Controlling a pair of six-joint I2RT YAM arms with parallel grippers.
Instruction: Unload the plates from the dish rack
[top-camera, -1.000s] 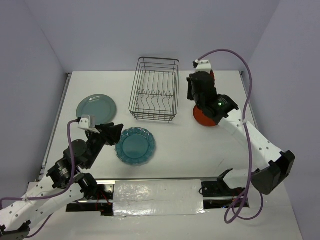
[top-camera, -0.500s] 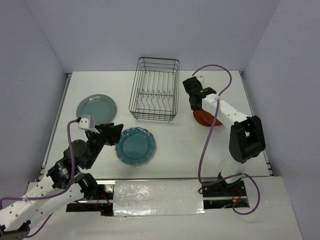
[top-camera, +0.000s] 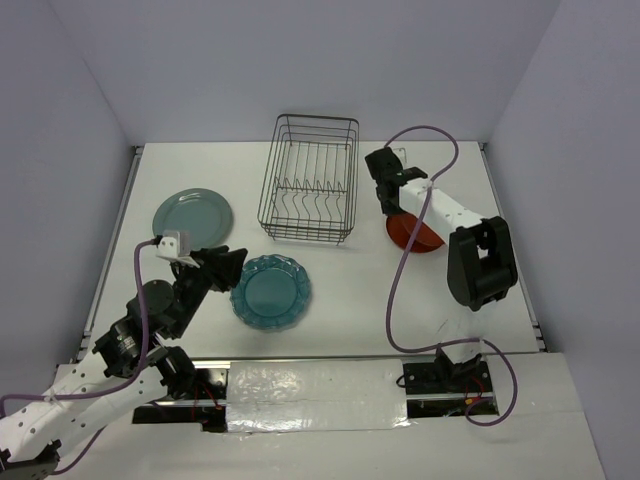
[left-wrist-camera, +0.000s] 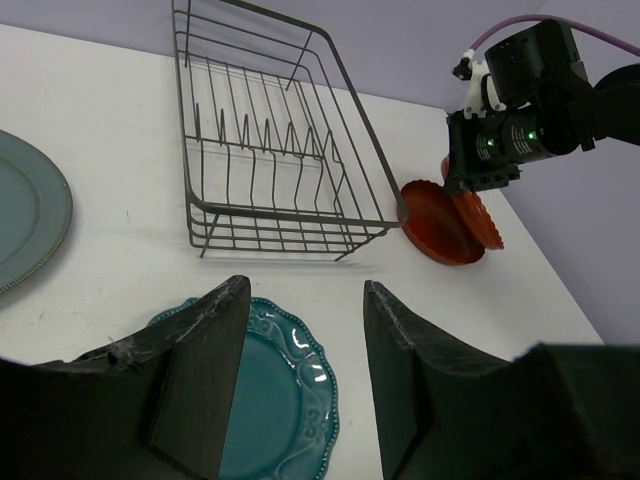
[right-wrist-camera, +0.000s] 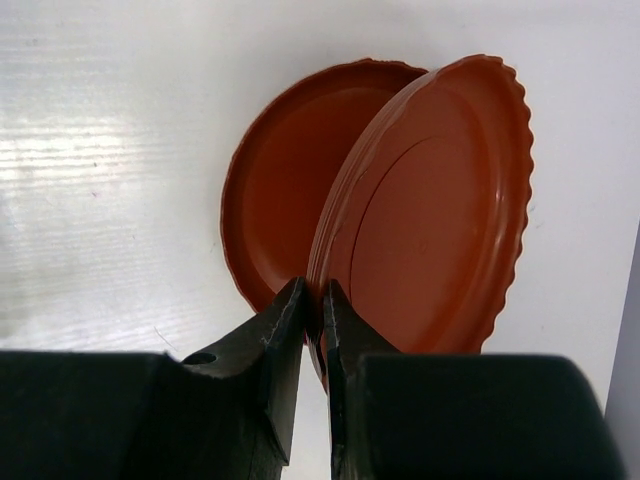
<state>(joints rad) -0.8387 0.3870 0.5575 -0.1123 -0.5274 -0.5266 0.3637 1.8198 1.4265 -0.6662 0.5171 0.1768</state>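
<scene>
The dish rack (top-camera: 310, 180) stands empty at the back centre; it also shows in the left wrist view (left-wrist-camera: 270, 150). A pale grey-teal plate (top-camera: 193, 213) lies to its left. A teal-blue scalloped plate (top-camera: 270, 291) lies in front of the rack. My left gripper (top-camera: 226, 266) is open and empty high above the table. My right gripper (right-wrist-camera: 313, 295) is shut on the rim of a tilted orange-red plate (right-wrist-camera: 430, 220). It holds it over the other orange-red plate (right-wrist-camera: 275, 200), which lies flat on the table right of the rack (top-camera: 420, 236).
The white table (top-camera: 350, 290) is closed in by purple walls at the back and sides. The right arm (top-camera: 478, 262) rises from the near right edge. A purple cable (top-camera: 425, 135) loops above the right wrist.
The right arm has folded back and swung, and the held orange-red plate has come down close over the one lying on the table. The left arm has not moved.
</scene>
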